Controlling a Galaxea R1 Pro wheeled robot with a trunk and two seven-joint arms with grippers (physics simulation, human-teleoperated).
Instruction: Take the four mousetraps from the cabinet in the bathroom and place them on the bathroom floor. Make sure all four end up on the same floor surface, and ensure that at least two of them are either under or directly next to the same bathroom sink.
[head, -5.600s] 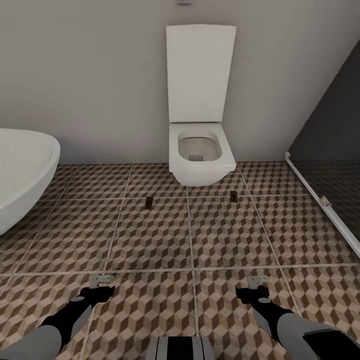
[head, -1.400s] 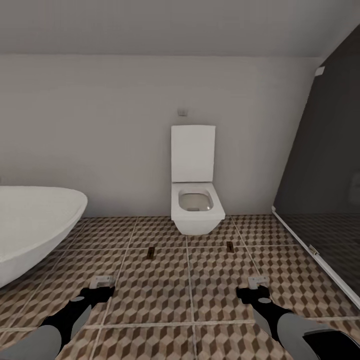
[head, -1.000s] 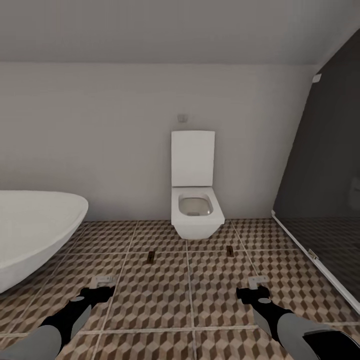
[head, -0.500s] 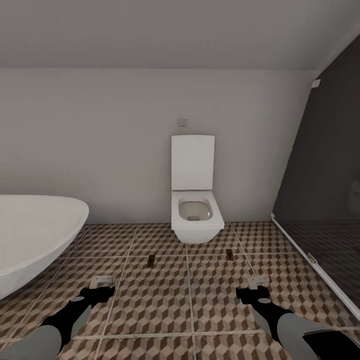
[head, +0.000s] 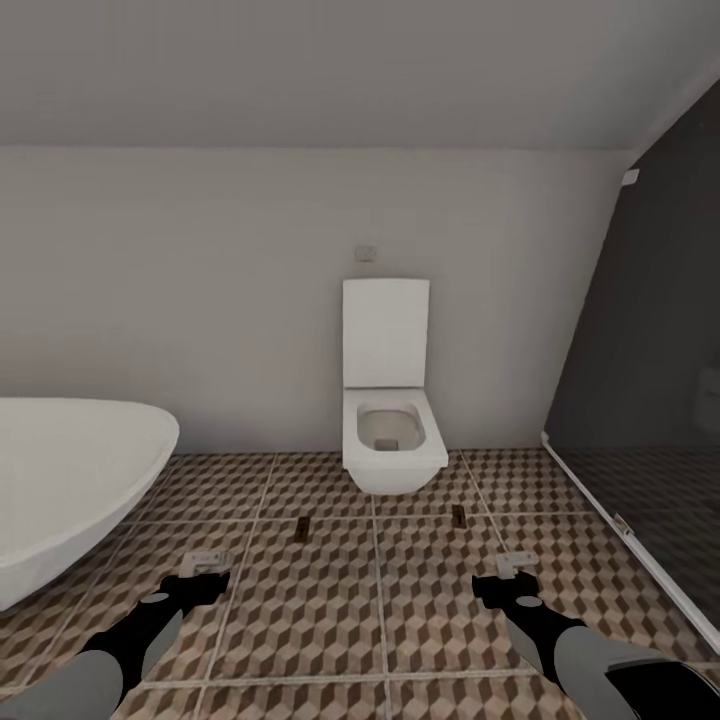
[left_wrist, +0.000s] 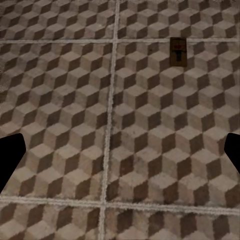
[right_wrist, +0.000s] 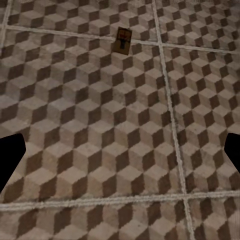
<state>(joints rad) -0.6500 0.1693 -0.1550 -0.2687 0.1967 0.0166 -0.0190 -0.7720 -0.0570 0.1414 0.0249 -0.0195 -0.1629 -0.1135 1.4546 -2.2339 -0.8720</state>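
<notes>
Two mousetraps lie flat on the patterned bathroom floor in front of the toilet: one to its left, one to its right. The left trap appears ahead of my left gripper, and the right trap ahead of my right gripper. Both grippers hang low over the tiles, left gripper and right gripper, open and holding nothing. The cabinet and the sink are out of view.
A white wall-hung toilet with its lid up stands against the far wall. An oval white bathtub fills the left side. A dark glass shower screen with a white floor rail runs along the right.
The head view has pulled back and tilted up, so the toilet looks smaller and more wall and ceiling show. Both traps stay on the tiles; the arms keep their pose.
</notes>
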